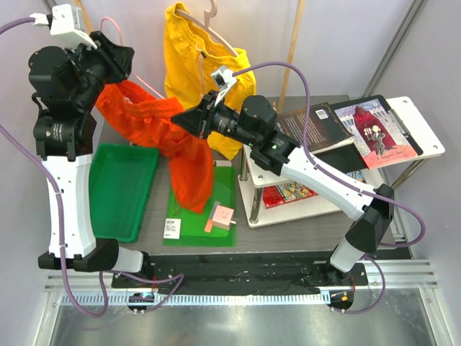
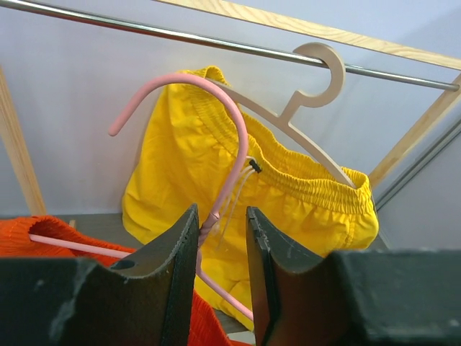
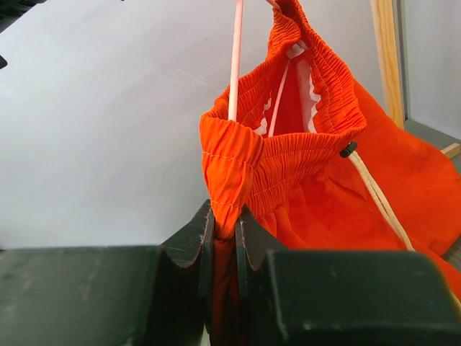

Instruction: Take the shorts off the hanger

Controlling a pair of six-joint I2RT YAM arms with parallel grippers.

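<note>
A plain pale wall (image 1: 346, 43) backs the scene under even light. Before it stands a dark grey table (image 1: 153, 213), with a metal rail (image 2: 144, 30) and light wooden posts (image 2: 20, 158) behind. On the table are a white two-level shelf (image 1: 426, 135) of books (image 1: 317, 126), a green tray (image 1: 119, 187) and a green mat (image 1: 225, 184). Bare sheet metal (image 1: 238, 324) lies along the near edge.

I get bright, even overhead light in every view; shadows are soft, deepest under the white shelf (image 1: 425, 137) on the right; the metal strip (image 1: 238, 321) along the near edge glares; on both wrist cameras the black fingers (image 2: 166, 288) blur up close; the yellow shorts (image 2: 302, 194) and orange shorts (image 3: 302, 173) beyond look sharp.
</note>
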